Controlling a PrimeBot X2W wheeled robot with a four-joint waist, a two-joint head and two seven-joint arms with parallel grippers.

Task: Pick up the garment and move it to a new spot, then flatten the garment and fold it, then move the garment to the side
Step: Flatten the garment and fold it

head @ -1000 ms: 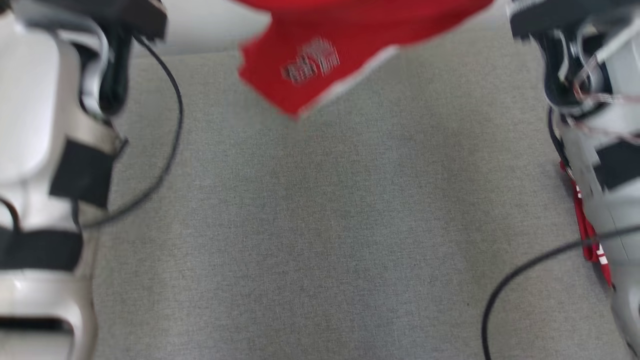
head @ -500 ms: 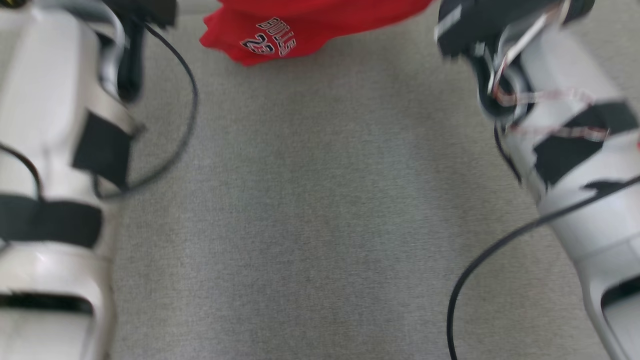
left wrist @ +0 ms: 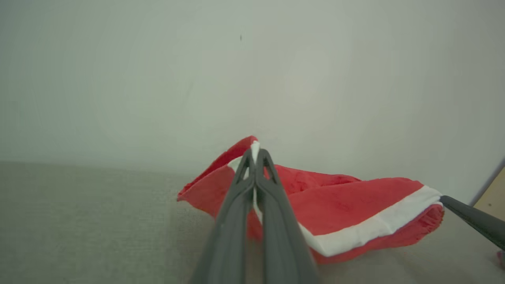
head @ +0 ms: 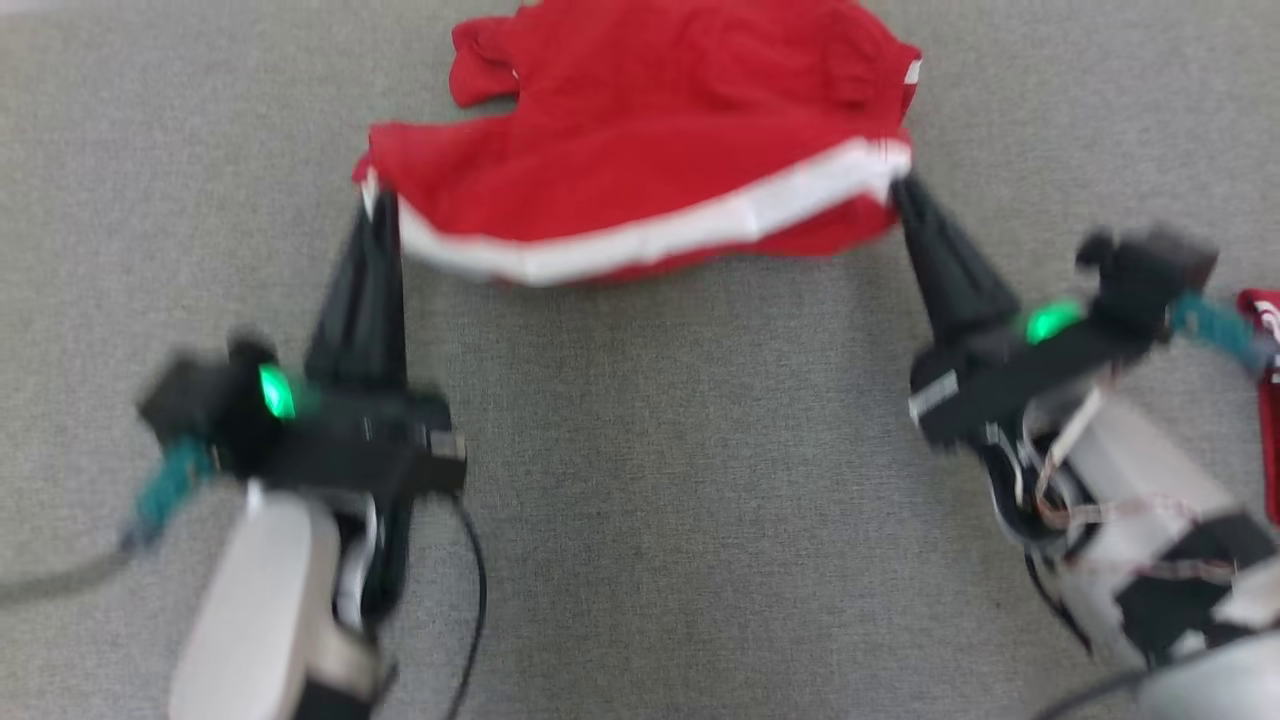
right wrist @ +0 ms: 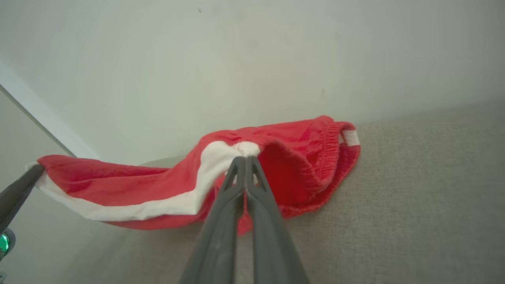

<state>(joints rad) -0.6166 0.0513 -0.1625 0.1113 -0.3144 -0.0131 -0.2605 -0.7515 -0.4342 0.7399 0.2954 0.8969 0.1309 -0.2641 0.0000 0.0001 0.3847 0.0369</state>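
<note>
Since the earlier frame the head camera has shifted. Both grippers are now seen whole where only pale forearms were seen at the sides, and the red garment (head: 650, 170), previously cut by the top edge, is seen more fully.

Left gripper (head: 378, 200): fingers are pressed together with no gap, pinched on the white-banded edge at the garment's left corner.

Right gripper (head: 897, 185): fingers are likewise pressed tight, pinched on the same white band at the right corner.

The band is drawn between the two grippers and sags slightly at the middle. It is held raised, while the remainder of the garment is bunched on the surface beyond the fingertips. An elastic waistband is noted at the far side in the right wrist view.

Surface (head: 680, 480): grey woven fabric, flat. A plain pale wall (left wrist: 158, 79) rises directly behind it. A black cable (head: 470, 600) hangs from the left arm. A second red item (head: 1265, 400) is noted at the right edge, beside the right arm.
</note>
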